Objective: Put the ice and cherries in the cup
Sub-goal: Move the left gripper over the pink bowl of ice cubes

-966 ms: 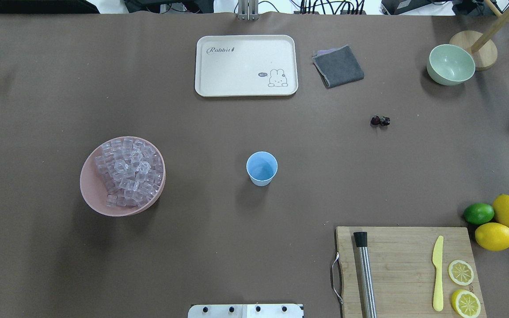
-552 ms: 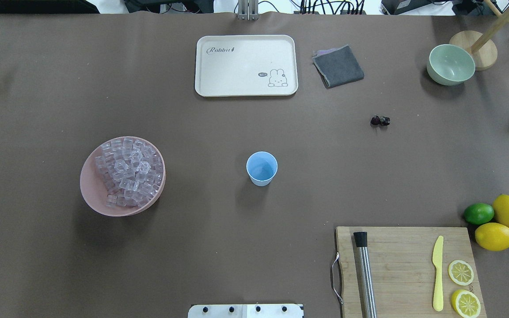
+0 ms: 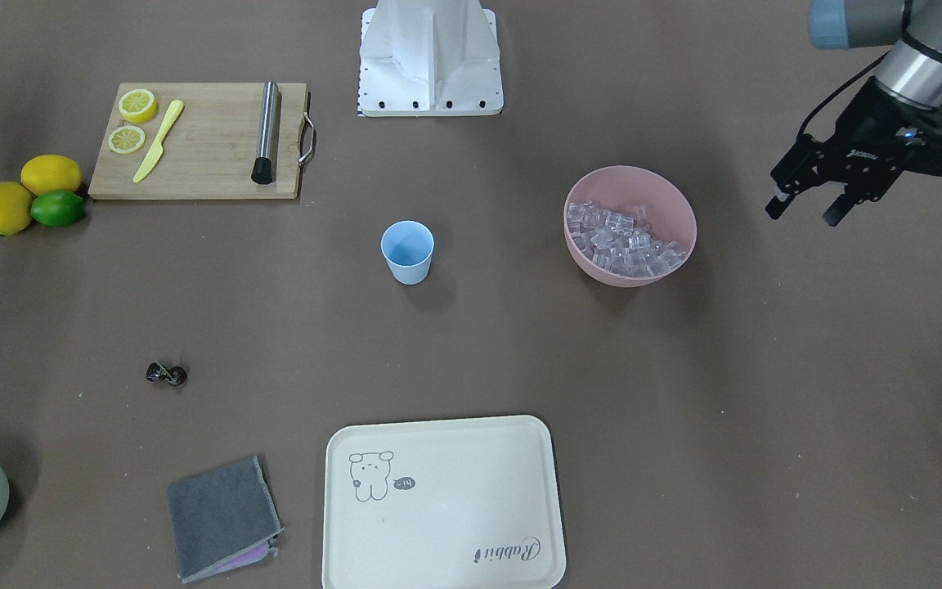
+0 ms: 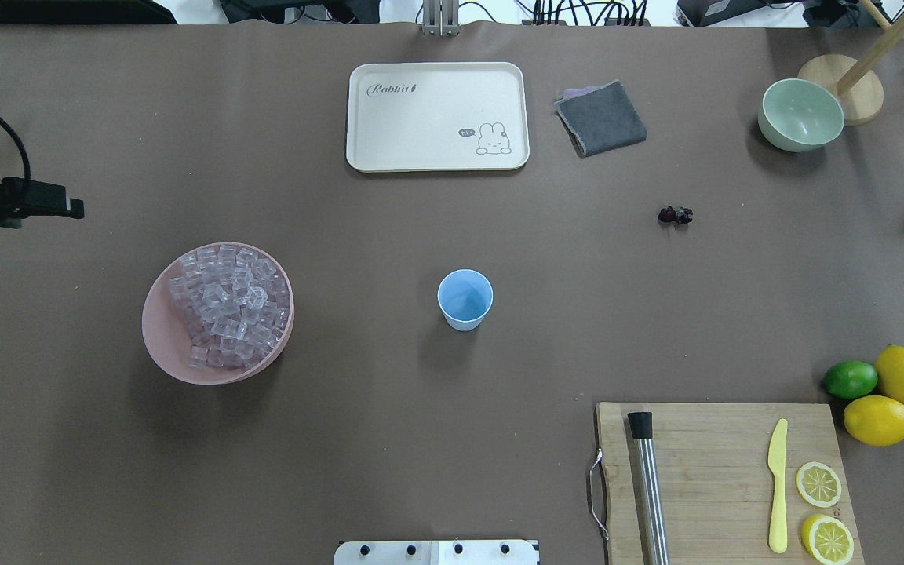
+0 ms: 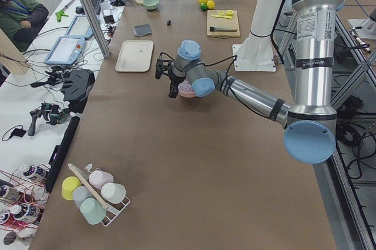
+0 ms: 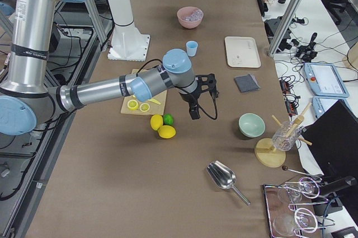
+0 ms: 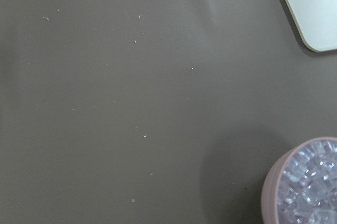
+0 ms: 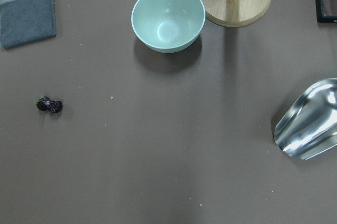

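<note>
Many ice cubes (image 3: 620, 243) fill the pink bowl (image 3: 626, 276); the left end effector (image 3: 802, 214) hangs near it, fingers wide, empty. Right end effector (image 6: 194, 112): open.

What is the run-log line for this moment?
left gripper: fingers open, empty | ice: in pink bowl | cherries: on table | cup: upright, empty

You see a light blue cup (image 4: 464, 298), clear ice (image 4: 228, 306) in a pink bowl (image 4: 158, 339), and dark red-black cherries (image 4: 675, 214). The cream tray (image 4: 436, 110) bears a rabbit drawing.
</note>
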### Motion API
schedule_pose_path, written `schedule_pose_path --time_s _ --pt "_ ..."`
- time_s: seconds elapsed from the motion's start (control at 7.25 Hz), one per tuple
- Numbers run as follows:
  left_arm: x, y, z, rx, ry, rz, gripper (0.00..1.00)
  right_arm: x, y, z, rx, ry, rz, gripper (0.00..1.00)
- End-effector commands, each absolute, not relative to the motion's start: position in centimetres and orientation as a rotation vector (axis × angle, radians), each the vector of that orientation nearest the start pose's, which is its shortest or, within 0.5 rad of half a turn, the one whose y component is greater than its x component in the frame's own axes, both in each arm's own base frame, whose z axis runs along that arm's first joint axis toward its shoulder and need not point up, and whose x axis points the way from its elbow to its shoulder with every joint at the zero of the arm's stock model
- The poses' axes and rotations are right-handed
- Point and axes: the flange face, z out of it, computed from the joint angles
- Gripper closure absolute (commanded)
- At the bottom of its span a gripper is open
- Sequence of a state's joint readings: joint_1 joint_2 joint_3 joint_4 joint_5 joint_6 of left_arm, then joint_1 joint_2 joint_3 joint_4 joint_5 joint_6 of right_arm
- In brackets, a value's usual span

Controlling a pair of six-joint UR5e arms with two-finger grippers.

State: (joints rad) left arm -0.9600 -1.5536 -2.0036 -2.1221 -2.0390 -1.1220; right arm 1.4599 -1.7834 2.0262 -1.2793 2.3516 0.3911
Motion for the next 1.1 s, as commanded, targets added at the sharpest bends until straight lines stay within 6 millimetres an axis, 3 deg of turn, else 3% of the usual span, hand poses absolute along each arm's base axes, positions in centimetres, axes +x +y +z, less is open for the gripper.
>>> schedule_pose_path --time_s 0.0,0.14,0.55,0.69,0.97 --pt "27.9 -44.8 36.3 0.251 0.888 -0.336 0.02 1.7 -41.7 49.4 0.300 -0.864 0.051 0.00" --pt "30.3 -45.3 33.8 0.231 0.842 -0.346 0.02 1.7 -41.7 49.4 0.300 -0.863 0.052 0.00" --pt "35.5 -42.5 33.6 0.231 0.815 -0.289 0.00 1.7 -41.7 49.4 0.301 -0.863 0.051 0.00" --pt "38.5 -40.4 33.9 0.242 0.794 -0.288 0.01 1.6 -41.7 49.3 0.303 -0.865 0.048 0.00" --pt "39.1 -40.3 34.9 0.235 0.777 -0.286 0.02 1.7 -41.7 49.4 0.300 -0.865 0.050 0.00"
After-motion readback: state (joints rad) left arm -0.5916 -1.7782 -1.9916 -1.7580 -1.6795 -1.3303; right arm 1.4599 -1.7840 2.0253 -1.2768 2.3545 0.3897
